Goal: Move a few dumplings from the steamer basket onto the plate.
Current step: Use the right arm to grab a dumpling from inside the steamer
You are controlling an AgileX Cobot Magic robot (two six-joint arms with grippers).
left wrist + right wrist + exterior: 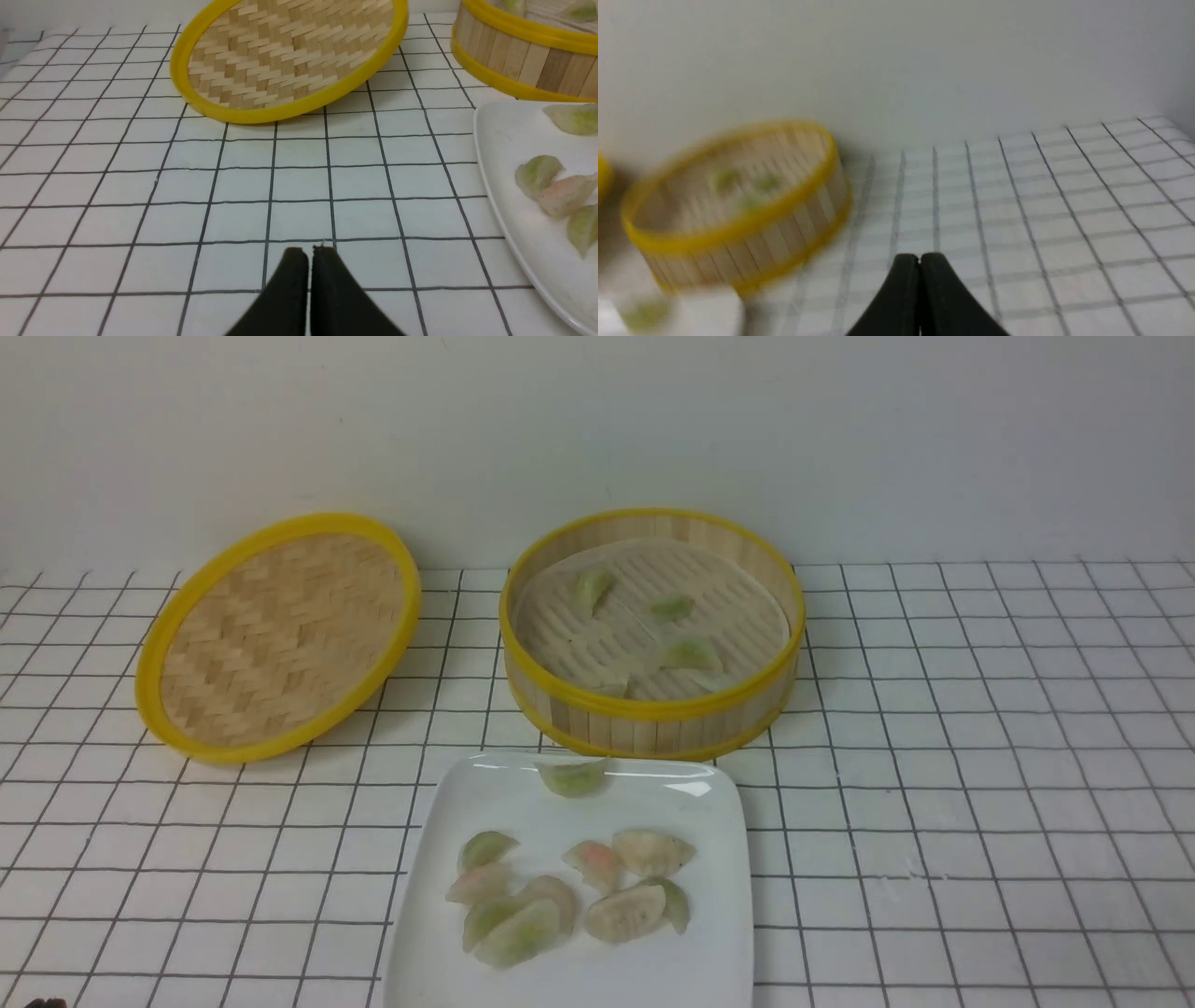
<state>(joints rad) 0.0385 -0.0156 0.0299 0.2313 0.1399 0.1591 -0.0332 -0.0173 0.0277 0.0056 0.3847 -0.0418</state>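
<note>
On the near plate (653,980) lie about ten dumplings (644,854), one at its far rim. Several more sit in the steamer basket (653,709) just beyond, probably set close for short carries. Left of it the lid (280,635) sits tilted aside, leaving the basket open. The left gripper (309,254) and the right gripper (919,259) both have their jaws pressed together, empty and touching nothing.
</note>
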